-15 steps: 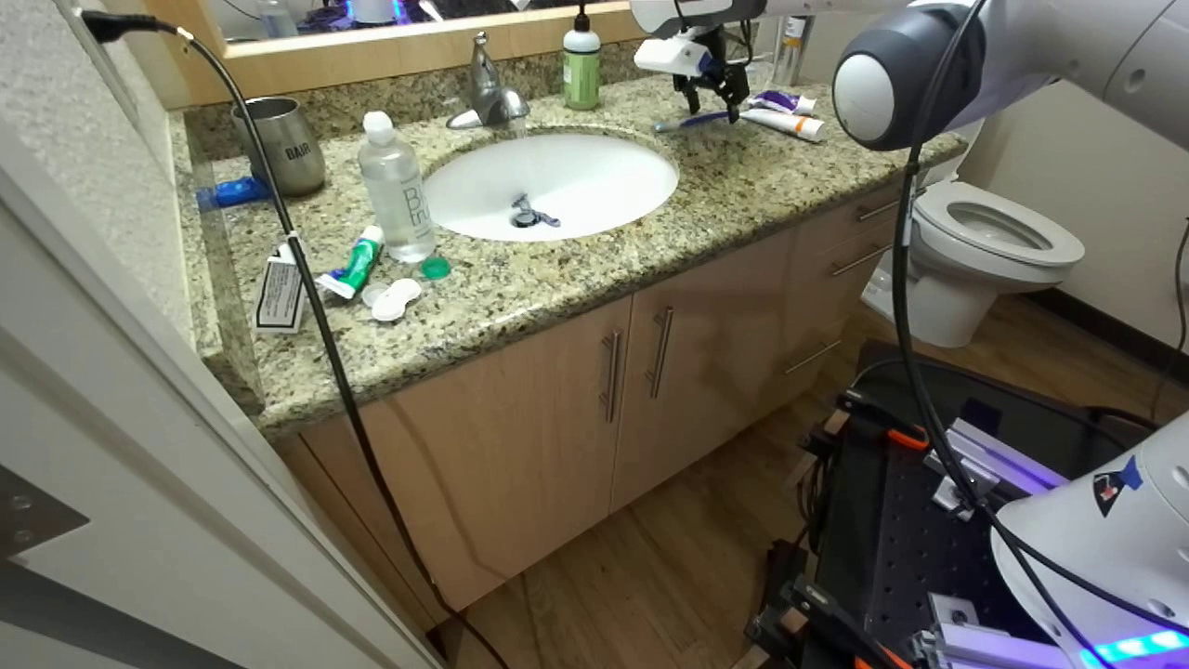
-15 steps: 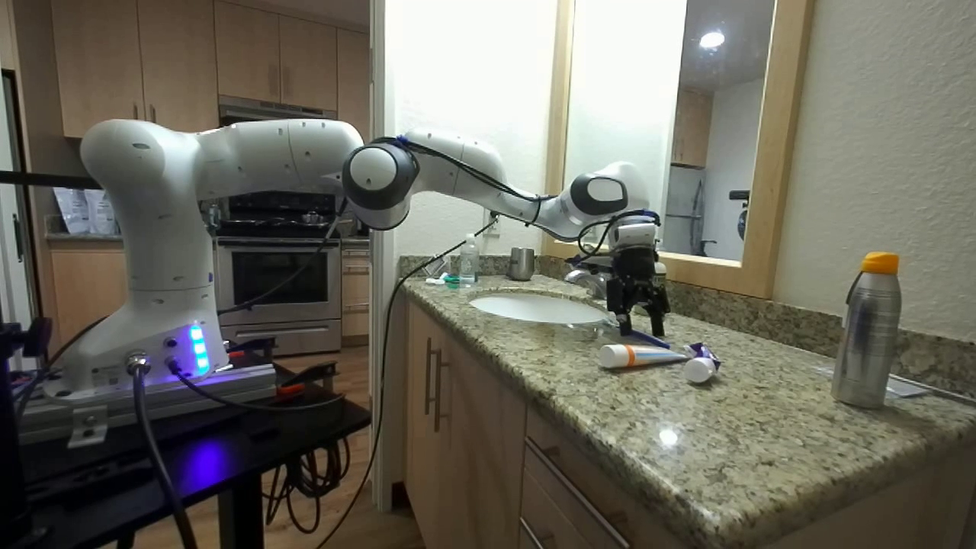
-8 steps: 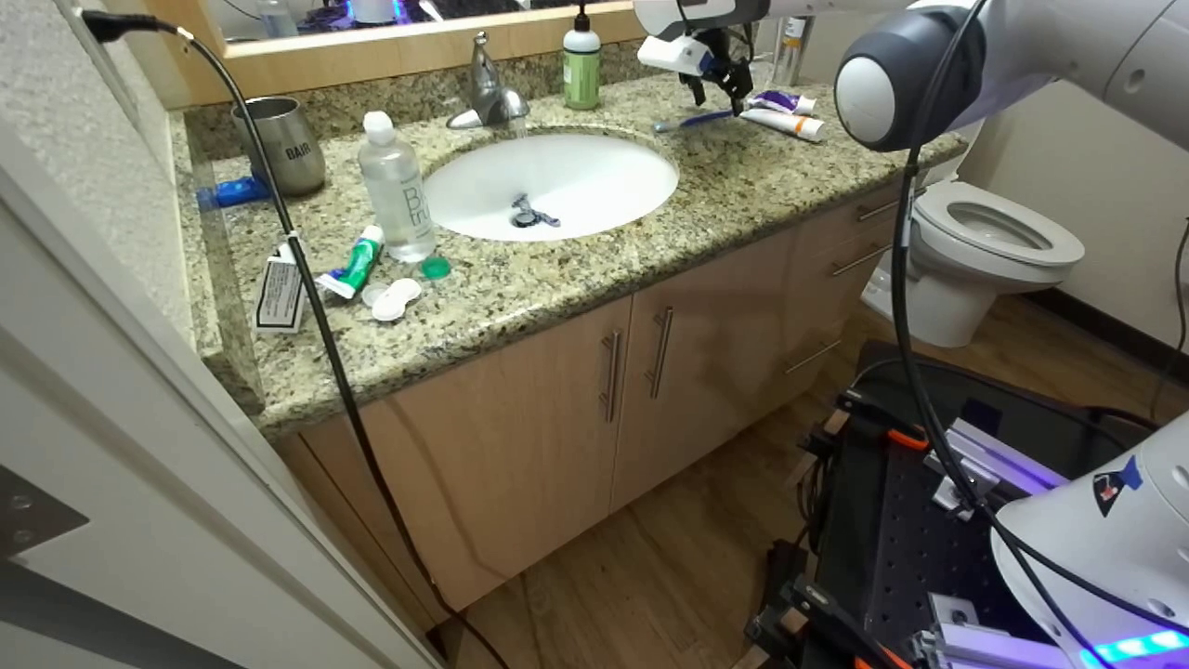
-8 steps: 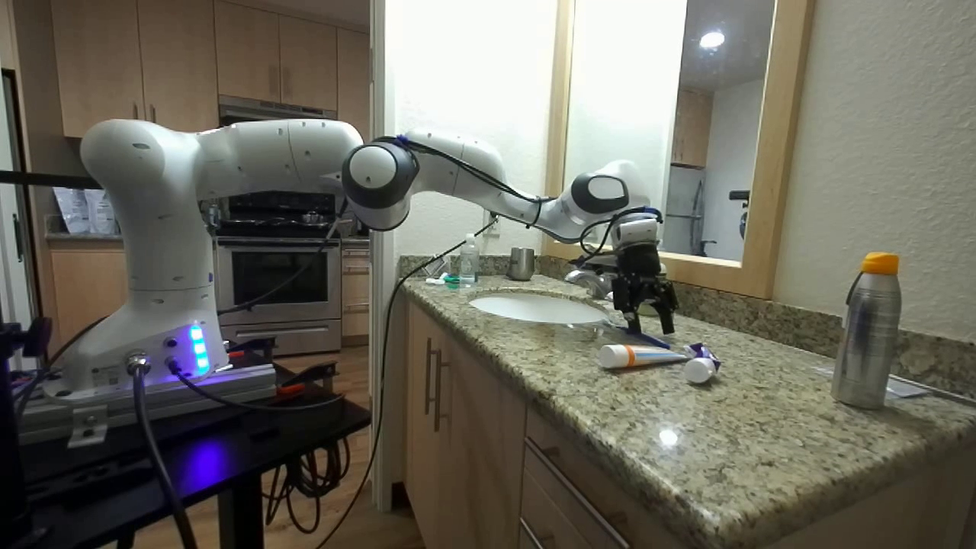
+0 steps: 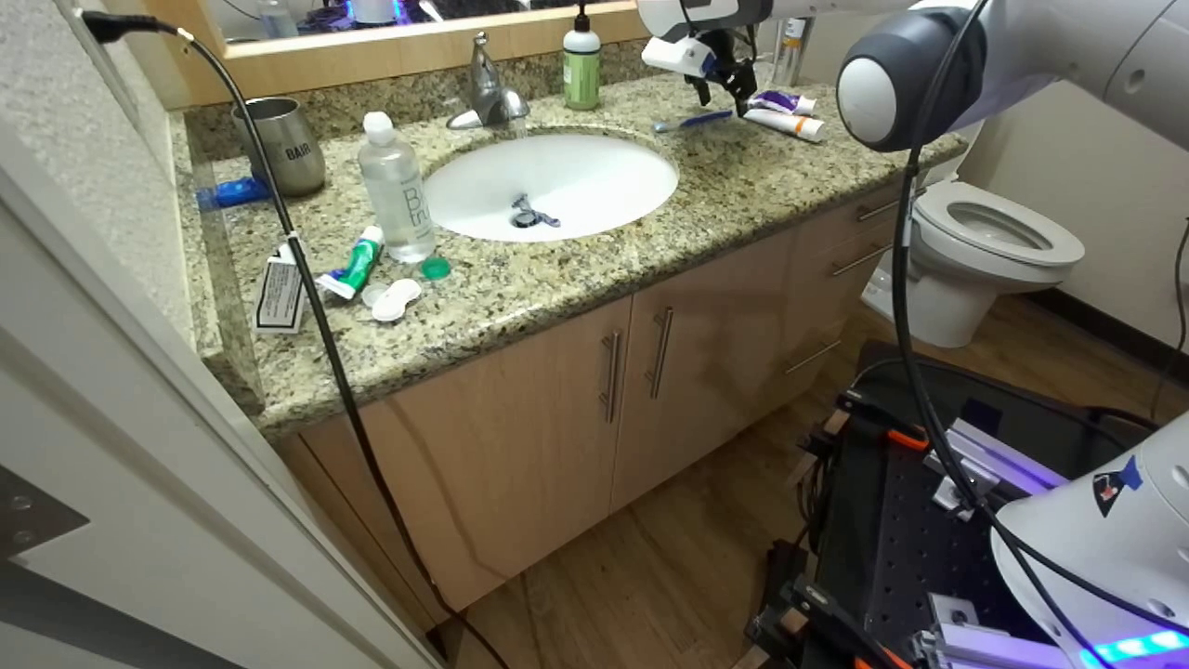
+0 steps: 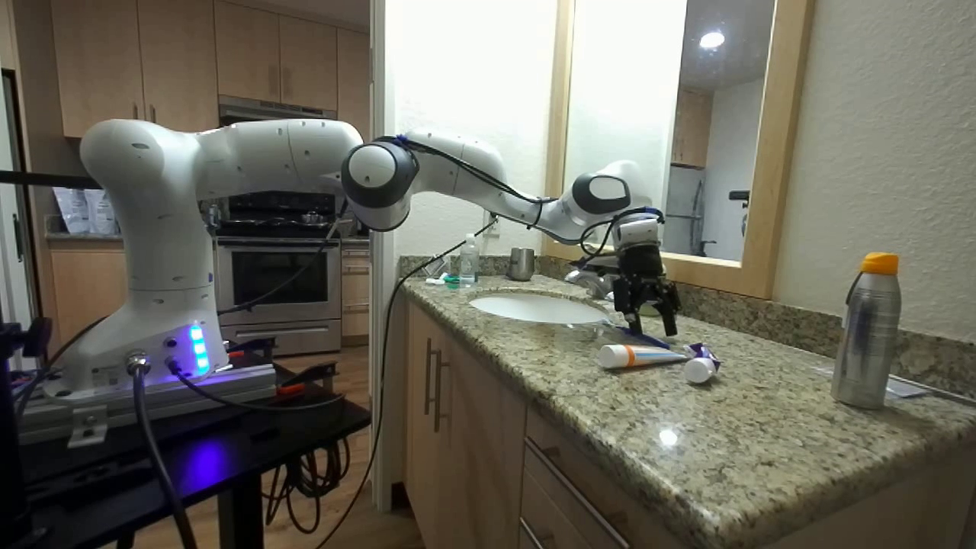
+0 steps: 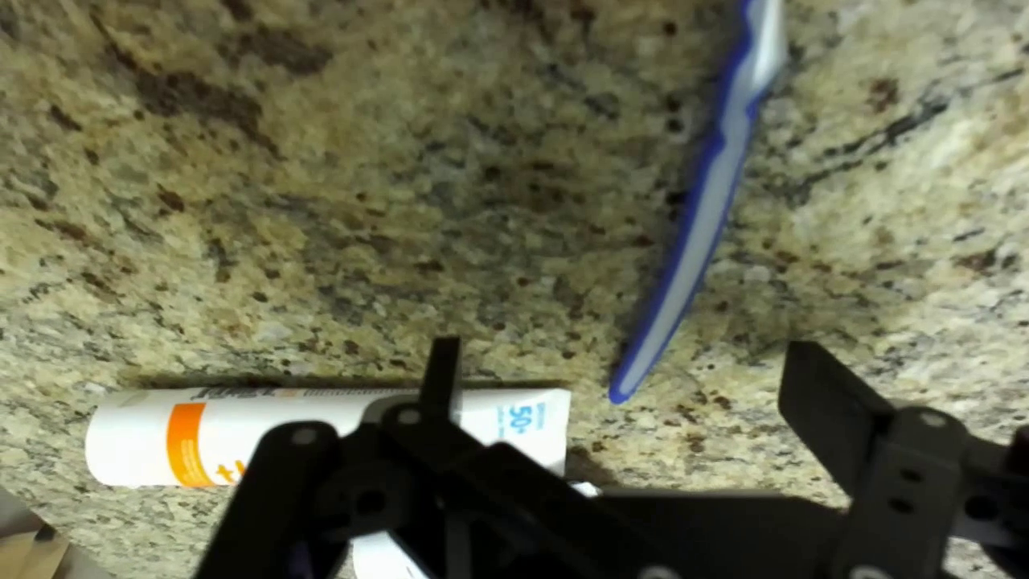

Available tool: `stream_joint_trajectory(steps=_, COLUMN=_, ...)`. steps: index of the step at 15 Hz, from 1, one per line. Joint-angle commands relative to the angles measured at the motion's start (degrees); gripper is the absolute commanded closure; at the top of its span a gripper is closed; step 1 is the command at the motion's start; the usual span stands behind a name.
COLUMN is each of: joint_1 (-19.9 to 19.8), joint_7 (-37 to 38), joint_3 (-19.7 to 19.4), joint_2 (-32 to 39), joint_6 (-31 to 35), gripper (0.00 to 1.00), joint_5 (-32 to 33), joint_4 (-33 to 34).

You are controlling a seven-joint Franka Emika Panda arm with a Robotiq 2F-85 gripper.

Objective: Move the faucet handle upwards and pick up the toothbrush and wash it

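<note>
While hand (image 7: 623, 360) hangs with fingers (image 7: 828, 414) wide apart, blue toothbrush (image 7: 707, 221) on surface (image 7: 402, 201) slants toward one o'clock in wrist view; faucet handle (image 5: 482, 60) upright, water (image 5: 519, 129) flowing.

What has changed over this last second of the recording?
The gripper has shifted slightly away from the basin, its jaws still open; nothing was taken hold of or let go. The toothbrush, white tube and faucet handle stayed as they were.
</note>
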State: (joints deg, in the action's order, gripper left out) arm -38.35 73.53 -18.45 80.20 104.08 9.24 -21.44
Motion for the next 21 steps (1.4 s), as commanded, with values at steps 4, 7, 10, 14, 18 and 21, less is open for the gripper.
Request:
stream_joint_trajectory(steps=4, joint_1=-1.13, joint_7=-0.93, joint_3=1.27, joint_2=0.56, joint_6=-2.61, gripper=0.38, joint_5=-0.74, joint_4=0.79)
stream_joint_trajectory(steps=7, joint_1=-0.88, joint_7=-1.29, joint_3=1.53, joint_2=-0.35, joint_6=-1.35, gripper=0.6, joint_5=-0.88, joint_4=-0.81)
stream_joint_trajectory(steps=10, joint_1=-1.49, joint_7=-1.84, joint_3=1.8, joint_2=-0.59, joint_6=-0.95, gripper=0.8, joint_5=-1.14, joint_4=-0.74)
stream_joint_trajectory(steps=14, joint_1=-1.9, joint_7=-2.08, joint_3=1.94, joint_2=-0.58, joint_6=-0.89, gripper=1.0, joint_5=-1.26, joint_4=-0.7)
stream_joint_trajectory(steps=18, joint_1=-2.4, joint_7=-2.37, joint_3=2.41, joint_2=-0.75, joint_6=-0.74, gripper=0.97, joint_5=-1.62, joint_4=-0.64)
stream_joint_trajectory(steps=21, joint_1=-3.27, joint_7=-3.47, joint_3=4.38, joint_2=-1.31, joint_6=-0.88, gripper=0.98, joint_5=-3.57, joint_4=-0.94)
